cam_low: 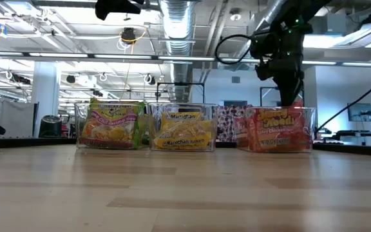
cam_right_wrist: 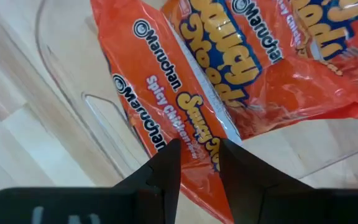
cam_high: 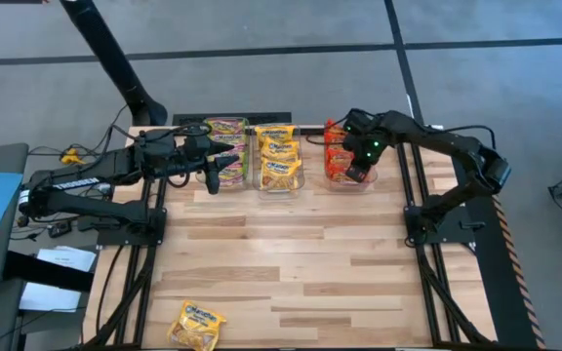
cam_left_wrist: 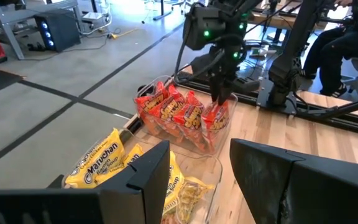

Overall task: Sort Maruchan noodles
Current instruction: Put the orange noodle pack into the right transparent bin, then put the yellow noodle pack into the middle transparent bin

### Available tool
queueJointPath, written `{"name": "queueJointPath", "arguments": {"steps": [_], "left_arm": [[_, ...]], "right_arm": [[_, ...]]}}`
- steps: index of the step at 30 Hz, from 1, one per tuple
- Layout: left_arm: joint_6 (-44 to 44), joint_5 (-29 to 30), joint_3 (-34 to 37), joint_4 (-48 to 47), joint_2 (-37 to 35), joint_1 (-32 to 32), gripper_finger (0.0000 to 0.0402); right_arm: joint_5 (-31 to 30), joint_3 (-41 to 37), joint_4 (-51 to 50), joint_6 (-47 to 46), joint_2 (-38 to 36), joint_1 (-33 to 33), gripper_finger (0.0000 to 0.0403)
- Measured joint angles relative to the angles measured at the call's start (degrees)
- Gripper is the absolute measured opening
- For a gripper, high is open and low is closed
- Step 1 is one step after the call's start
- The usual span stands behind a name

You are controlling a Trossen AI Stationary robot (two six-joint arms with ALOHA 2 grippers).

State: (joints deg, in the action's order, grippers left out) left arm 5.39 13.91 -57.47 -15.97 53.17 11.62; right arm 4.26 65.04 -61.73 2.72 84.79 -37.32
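Observation:
Three clear bins stand in a row at the table's far side. They hold green-and-pink packets [cam_high: 224, 130], yellow packets [cam_high: 279, 156] and red-orange packets [cam_high: 340, 154]. My right gripper [cam_right_wrist: 197, 163] reaches down into the red-orange bin [cam_low: 306, 129] and is shut on a red-orange packet [cam_right_wrist: 166, 118] at the bin's near end. My left gripper [cam_left_wrist: 201, 186] hovers open high by the green-and-pink bin and touches nothing. One more yellow packet [cam_high: 196, 326] lies flat near the table's near-left corner. My right gripper pinches the red-orange packet between its two fingers at the packet's upper edge [cam_right_wrist: 196, 142]. It comes from above, pointing down into the bin. The packet stands on edge in the bin, leaning against the other red-orange packets [cam_right_wrist: 272, 56].
The bins sit close together along the far edge. Bare wood [cam_high: 291, 263] stretches from the bins to the near edge, apart from the lone yellow packet. Both arm bases stand at the table's left and right sides. Cables and a stand lie off the table's left.

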Motion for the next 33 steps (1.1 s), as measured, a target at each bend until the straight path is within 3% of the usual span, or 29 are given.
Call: {"name": "queueJointPath", "arguments": {"steps": [7, 18, 28, 33], "left_arm": [[0.00, 0.00, 0.00, -0.02, 0.00, 0.00, 0.0157], [4.28, -1.55, -0.42, -0.94, -0.37, 0.00, 0.0157], [9.79, -4.22, -14.22, -20.76, 0.10, -0.01, 0.0157], [14.49, -7.56, -19.67, -32.96, 0.13, -0.18, 0.0157]], "right_arm": [[-0.01, -0.02, 0.03, -0.97, 1.41, 1.27, 0.0131], [-1.82, 0.00, 0.26, -2.59, -8.48, 1.71, 0.0131], [-0.95, 0.04, -0.85, -15.70, -17.78, 3.49, 0.0131], [3.71, 0.04, -1.36, -22.72, -19.45, 6.79, 0.0131]]}}
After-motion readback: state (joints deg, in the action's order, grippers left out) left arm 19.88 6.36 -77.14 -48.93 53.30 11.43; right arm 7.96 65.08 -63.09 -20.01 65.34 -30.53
